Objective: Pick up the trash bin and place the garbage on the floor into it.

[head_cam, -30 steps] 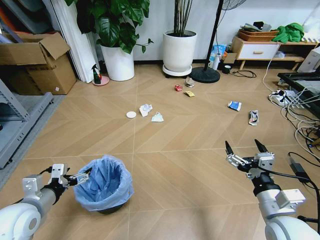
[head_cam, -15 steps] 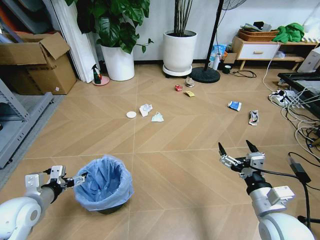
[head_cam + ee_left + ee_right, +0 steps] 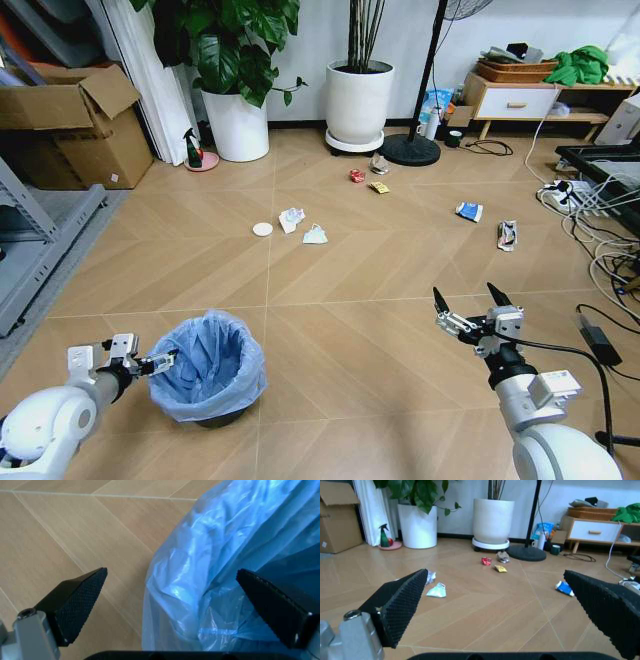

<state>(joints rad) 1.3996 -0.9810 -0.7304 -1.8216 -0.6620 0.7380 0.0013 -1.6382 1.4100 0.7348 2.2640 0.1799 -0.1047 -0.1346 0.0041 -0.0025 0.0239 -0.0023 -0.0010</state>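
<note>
The trash bin [image 3: 207, 368], a dark round bin with a crinkled light-blue bag over its rim, stands on the floor at the near left. My left gripper [image 3: 162, 360] is open at the bin's left side. The left wrist view shows my left gripper [image 3: 171, 571] with the bag's edge [image 3: 210, 592] between the spread fingers. My right gripper [image 3: 465, 292] hangs open and holds nothing above bare floor at the near right. The garbage lies farther off: a white disc [image 3: 262, 229], tissues [image 3: 291, 218], a red can [image 3: 356, 176], a yellow wrapper [image 3: 379, 187] and blue-and-white packets [image 3: 469, 211].
Two white plant pots [image 3: 359, 103], a fan base [image 3: 409, 150] and a green spray bottle [image 3: 192, 150] stand along the back wall. A cardboard box [image 3: 75, 125] and a metal rack sit at the left. Cables and a power strip [image 3: 580, 195] crowd the right side.
My right gripper has shifted left, staying open. The left gripper has sunk clearly beside the bin's rim. The bin and the litter have not moved.
</note>
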